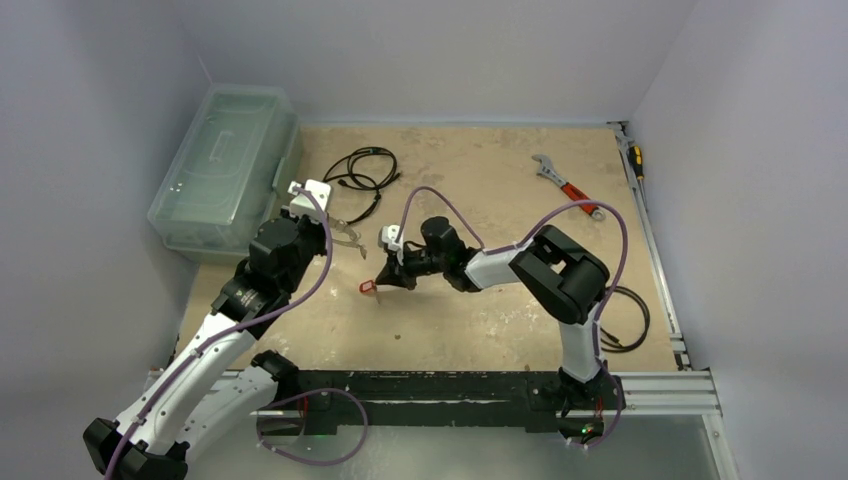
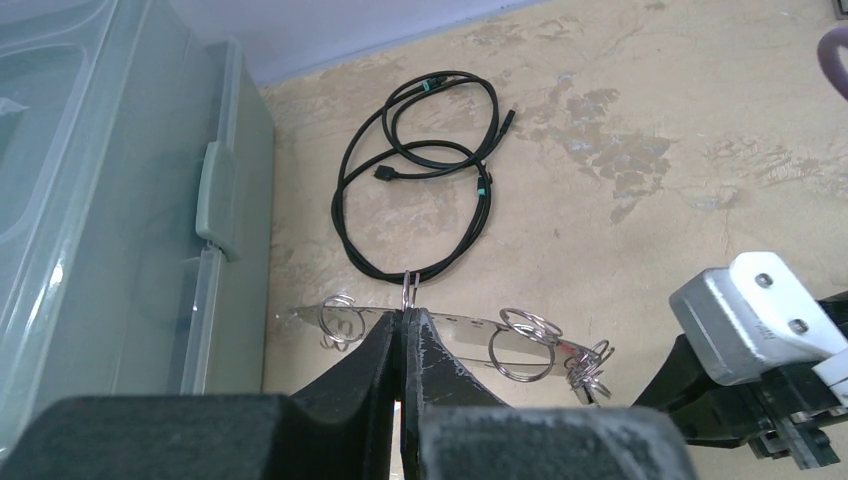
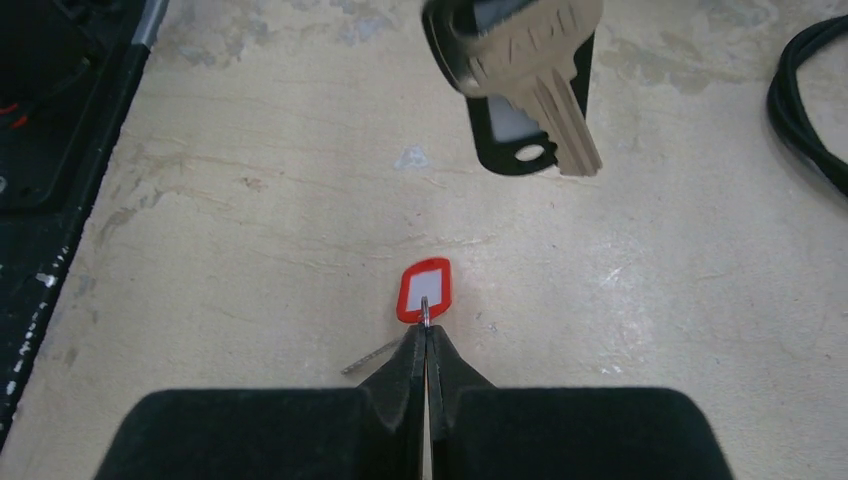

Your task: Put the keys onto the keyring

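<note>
While both arms reach in over the bench (image 1: 480,330), each one holds a part of the job. The left gripper (image 2: 407,318) is clenched on the thin grey wire of the keyring (image 2: 505,322), pinching it at the top of the loop. The keyring hangs as a long flat oval between the bench's left edge and its centre, with about 3 small split rings (image 2: 338,322) strung along it. A coiled black cable (image 2: 420,180) lies beyond it toward the far edge, and a clear plastic box (image 2: 100,200) sits along the left edge. The right gripper (image 3: 426,345) is clenched on the tiny loop joining a red tag (image 3: 425,290) to the red-tagged key (image 3: 372,356), whose silver blade pokes out to the left just below the fingertips. This sits near the middle of the bench, and whether the tag touches the surface cannot be told. A dark-tagged key (image 3: 530,70) shows large and blurred at the top of the right wrist view, and what carries it is out of frame. The keys look light, stiff and slick, likely to swivel when held only by a small loop, so a flat pinch on the head should steady the hole. The keyring seems floppy and springy, best held close to its opening.
</note>
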`<state>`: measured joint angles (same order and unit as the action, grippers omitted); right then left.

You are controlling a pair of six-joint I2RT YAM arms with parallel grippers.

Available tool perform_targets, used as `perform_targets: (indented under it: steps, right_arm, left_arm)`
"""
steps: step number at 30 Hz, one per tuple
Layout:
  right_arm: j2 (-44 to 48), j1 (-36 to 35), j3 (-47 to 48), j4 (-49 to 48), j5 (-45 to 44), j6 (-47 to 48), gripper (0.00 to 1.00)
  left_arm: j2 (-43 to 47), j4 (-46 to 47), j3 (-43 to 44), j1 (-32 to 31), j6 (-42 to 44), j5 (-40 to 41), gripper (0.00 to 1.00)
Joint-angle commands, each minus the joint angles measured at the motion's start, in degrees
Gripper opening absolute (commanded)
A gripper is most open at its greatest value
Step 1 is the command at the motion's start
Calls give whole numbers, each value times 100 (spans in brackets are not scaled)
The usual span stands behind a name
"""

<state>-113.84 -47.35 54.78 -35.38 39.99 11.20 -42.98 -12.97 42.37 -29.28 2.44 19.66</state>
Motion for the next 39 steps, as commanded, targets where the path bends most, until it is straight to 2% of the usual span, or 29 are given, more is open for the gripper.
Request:
perform_targets:
  steps: [1, 8, 14, 20, 23, 25, 28, 30, 34, 39]
  right_arm:
    - [357, -30, -153, -598, -76, -276, 0]
    - [792, -11, -628, -911, -336, -553, 0]
    - [1486, -2, -1214, -1216, -914, -875, 0]
    - [2189, 51, -1639, -1347, -1478, -1260, 0]
    - [2506, 213, -1948, -1795, -1605, -1652, 0]
    - [2649, 452, -2165, -2195, -1524, -2040, 0]
    - [2664, 1061, -2447, -3000, -936, -3019, 0]
    - [2701, 1315, -2599, -3395, -748, -3297, 0]
    - [3053, 1369, -2442, -2667, -639, -2971, 0]
    - [3636, 1365, -2351, -1858, -902, -2632, 0]
  left_arm:
    - [101, 287, 17, 27, 81, -63, 0]
    - [127, 319, -3, 27, 100, -133, 0]
    - [186, 401, -34, 27, 132, -351, 0]
    - [263, 595, -129, 27, 143, -873, 0]
    - [167, 620, -116, 27, 143, -1092, 0]
    - [146, 639, -119, 27, 144, -1242, 0]
    - [183, 751, -170, 27, 134, -1514, 0]
    - [209, 828, -201, 27, 118, -1703, 0]
    - [181, 911, -234, 27, 103, -1938, 0]
    - [112, 1038, -251, 27, 21, -2634, 0]
